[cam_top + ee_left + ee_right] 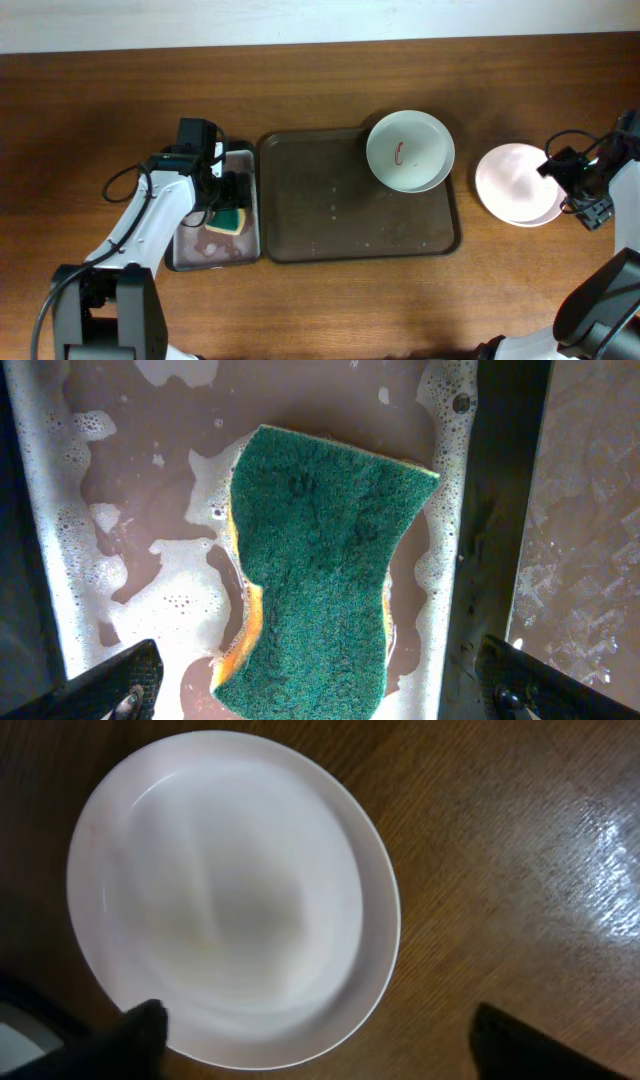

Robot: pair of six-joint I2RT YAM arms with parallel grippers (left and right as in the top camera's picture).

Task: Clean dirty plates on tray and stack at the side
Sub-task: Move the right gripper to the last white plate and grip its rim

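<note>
- Left gripper [320, 688]: jaws spread wide and empty, hanging over the sponge [315, 570], which lies green side up in the foamy water of the grey pan [205, 252].
- Step in hand (judged): taking up the sponge for the last wipe. Descend straight, with one finger on each side of the sponge's narrow waist. Close across its width, then lift and let it drip before crossing over.
- Dirty plate [410, 150]: at the far right corner of the tray [300, 200], with a red smear at its centre. Its edge overlaps the tray rim there.
- Clean plates [230, 900]: one, lying alone on the table [330, 310], right of the tray.
- Right gripper [330, 1045]: open, holding nothing, just beside that clean plate.
- Edges and room: the pan's wall stands near the left gripper's right finger. The pan sits just beside the tray. Bare tray floor gives an open path to the plate.
</note>
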